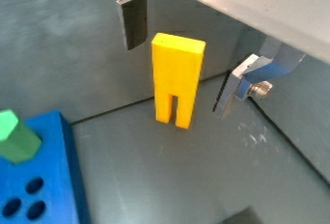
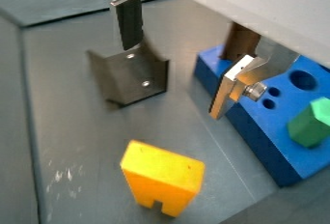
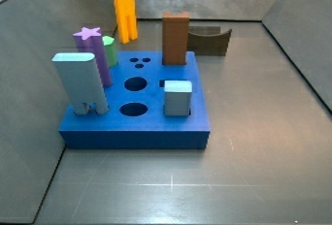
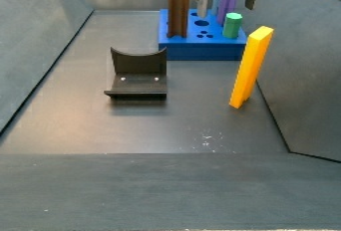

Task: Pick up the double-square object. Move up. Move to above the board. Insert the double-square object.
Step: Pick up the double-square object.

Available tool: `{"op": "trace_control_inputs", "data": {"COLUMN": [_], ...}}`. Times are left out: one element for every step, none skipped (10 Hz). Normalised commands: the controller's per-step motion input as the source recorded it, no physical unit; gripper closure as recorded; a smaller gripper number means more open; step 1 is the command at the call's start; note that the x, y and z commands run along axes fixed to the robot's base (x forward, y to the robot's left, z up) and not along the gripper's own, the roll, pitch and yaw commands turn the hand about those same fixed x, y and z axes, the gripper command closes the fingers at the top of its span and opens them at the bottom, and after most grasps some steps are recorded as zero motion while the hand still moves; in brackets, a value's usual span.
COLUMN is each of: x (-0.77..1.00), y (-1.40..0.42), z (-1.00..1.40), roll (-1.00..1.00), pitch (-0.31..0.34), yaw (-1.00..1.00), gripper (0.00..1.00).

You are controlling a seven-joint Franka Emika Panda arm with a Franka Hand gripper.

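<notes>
Gripper (image 1: 180,56) spread wide and empty, poised to straddle the upright double-square object (image 1: 177,79) standing on the floor below and between the jaws for pickup, apart from the board (image 2: 264,122).

Fixture (image 4: 136,73) alone on tabletop (image 4: 160,130). Upright: brown block (image 3: 176,39), purple star (image 3: 88,38), green peg (image 4: 233,24), light-blue pieces (image 3: 81,81).
</notes>
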Motion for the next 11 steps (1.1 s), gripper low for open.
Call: {"op": "trace_control_inputs", "data": {"x": [-0.08,-0.28,-0.56,-0.59,-0.53,-0.27,-0.12,-0.14,-0.14,-0.07,0.00], "y": [0.23,0.11,0.00,0.00,0.00,0.00,0.07,0.11,0.22,0.25,0.20], "z": [-0.30,-0.29,-0.24,-0.19,-0.08,-0.05,-0.05,-0.10,-0.17,-0.15,-0.10], "roll": [0.17,0.18,0.27,0.27,0.36,0.47,0.42,0.37,0.23,0.18,0.09], "pitch": [0.000,0.000,0.000,0.000,0.000,0.104,0.124,0.116,0.060,0.043,0.023], "yaw": [0.79,0.71,0.52,0.51,0.53,0.51,0.43,0.40,0.39,0.34,0.26], "gripper": [0.00,0.00,0.00,0.00,0.00,0.00,0.00,0.00,0.00,0.00,0.00]}}
